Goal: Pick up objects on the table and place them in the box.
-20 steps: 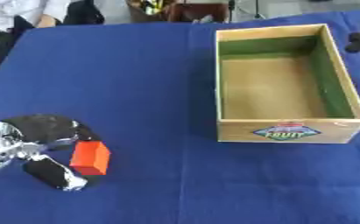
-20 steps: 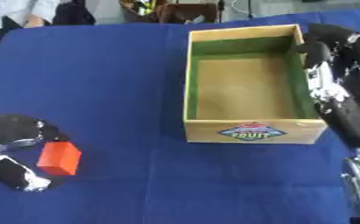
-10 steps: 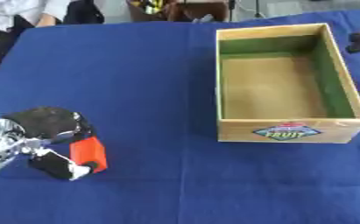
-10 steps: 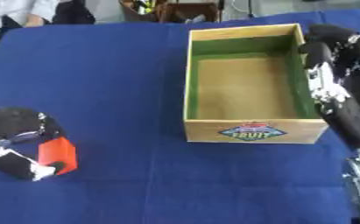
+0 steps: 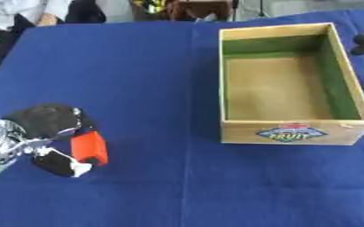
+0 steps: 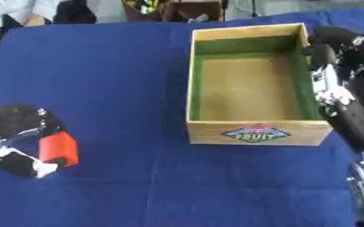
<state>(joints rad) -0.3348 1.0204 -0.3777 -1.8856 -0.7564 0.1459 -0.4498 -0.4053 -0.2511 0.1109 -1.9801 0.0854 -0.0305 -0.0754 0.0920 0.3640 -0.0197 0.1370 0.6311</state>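
Down at the near left, well apart from the wooden box [image 5: 296, 131], the left hand [image 5: 47, 133] has its fingers and thumb curled round a small orange block [image 5: 89, 148], which sits between the dark fingers above and the thumb below. The block is upright, slightly tilted, over the blue tablecloth [image 5: 138, 80]; whether it is touching the cloth cannot be told. The box stands open-topped on the cloth to the right of the hand, its inside walls green, its floor bare tan, with a "FRUIT" label on the near face. Just beside the box's right wall, the right hand [image 6: 333, 48] hangs with its fingers relaxed and pointing toward the far end of the box, holding nothing.
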